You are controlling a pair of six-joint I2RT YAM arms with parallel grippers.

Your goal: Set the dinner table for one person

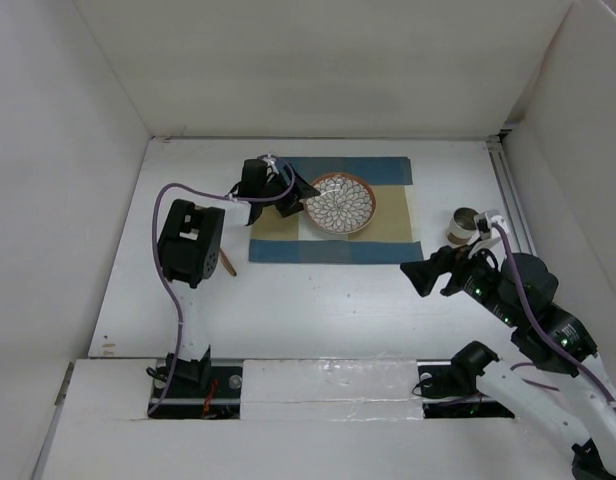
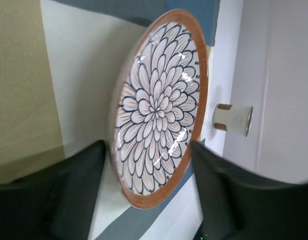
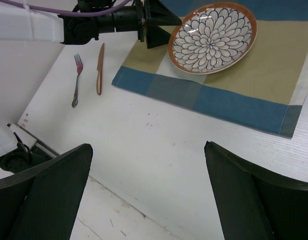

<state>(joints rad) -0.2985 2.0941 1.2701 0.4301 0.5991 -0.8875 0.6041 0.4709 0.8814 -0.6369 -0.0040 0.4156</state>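
Left wrist view: my left gripper (image 2: 148, 165) stands partly open, one finger on either side of the near rim of the plate (image 2: 156, 107). The plate lies on the checked placemat (image 1: 328, 248), toward the far middle of the table (image 1: 318, 310). I cannot tell whether a finger brushes the rim, but nothing looks clamped. My right gripper (image 3: 148, 150) hangs wide open and empty over bare table, near the cup (image 1: 465, 224) just right of the placemat. The fork (image 3: 76, 80) and knife (image 3: 99, 68) lie side by side on the table, left of the placemat. The plate looks like glazed ceramic: stiff, weighty, slick and easy to chip, so I judge the rim the only hold. The cutlery is thin and lies flat; I would pinch each piece across its handle.
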